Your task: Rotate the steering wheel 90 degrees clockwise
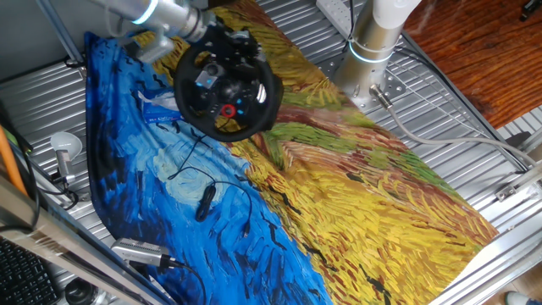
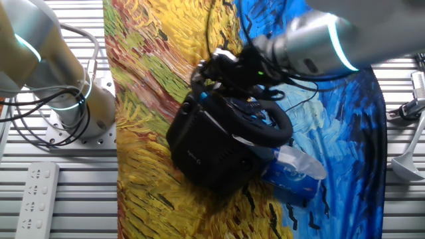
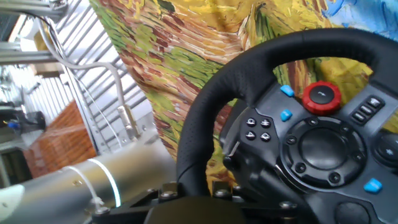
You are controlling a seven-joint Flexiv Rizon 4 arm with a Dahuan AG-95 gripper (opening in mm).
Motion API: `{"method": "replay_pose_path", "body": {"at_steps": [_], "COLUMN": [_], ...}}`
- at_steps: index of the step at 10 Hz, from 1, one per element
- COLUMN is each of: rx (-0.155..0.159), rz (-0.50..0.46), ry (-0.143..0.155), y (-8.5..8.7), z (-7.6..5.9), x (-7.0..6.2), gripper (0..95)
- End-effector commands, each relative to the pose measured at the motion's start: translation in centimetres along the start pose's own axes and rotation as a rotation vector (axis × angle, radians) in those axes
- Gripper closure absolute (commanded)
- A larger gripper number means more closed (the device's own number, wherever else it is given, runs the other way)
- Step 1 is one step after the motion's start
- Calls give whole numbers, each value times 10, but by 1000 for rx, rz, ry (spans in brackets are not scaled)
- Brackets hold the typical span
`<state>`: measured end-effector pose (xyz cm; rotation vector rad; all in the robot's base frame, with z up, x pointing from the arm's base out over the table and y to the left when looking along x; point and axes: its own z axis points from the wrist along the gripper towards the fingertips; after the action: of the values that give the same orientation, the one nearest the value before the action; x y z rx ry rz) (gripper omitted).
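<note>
Resting on a painted cloth (image 1: 356, 195), steering wheel (image 1: 227, 85), hand (image 1: 222, 38) at its rim, grip state unclear

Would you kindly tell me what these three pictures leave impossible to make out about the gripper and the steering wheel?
- Gripper jaws: in both fixed views the dark hand merges with the steering wheel; open or shut is unclear.
- Hand view: fingers show only at the bottom edge; the wheel rim is cut off right and below.
- Other fixed view: the wheel's face is turned away, hidden behind its black base.
</note>
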<state>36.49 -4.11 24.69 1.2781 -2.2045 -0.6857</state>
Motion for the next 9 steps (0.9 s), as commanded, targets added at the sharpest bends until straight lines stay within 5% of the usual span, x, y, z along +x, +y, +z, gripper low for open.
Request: {"method": "replay_pose_path", "body": {"at_steps": [1,2,3,6,7,8,9], "rx": [46,96,105,90,85,75,100], "rz": [-4,-14,-16,11,21,28,29], "ry": [-2,9,7,-4,4,7,18], "y": [3,3,3,8,13,15,18], "z": [22,23,24,22,19,18,17], "x": [1,0,-1,-7,-12,-14,-16], "gripper": [760,760,760,760,570,570,570]}}
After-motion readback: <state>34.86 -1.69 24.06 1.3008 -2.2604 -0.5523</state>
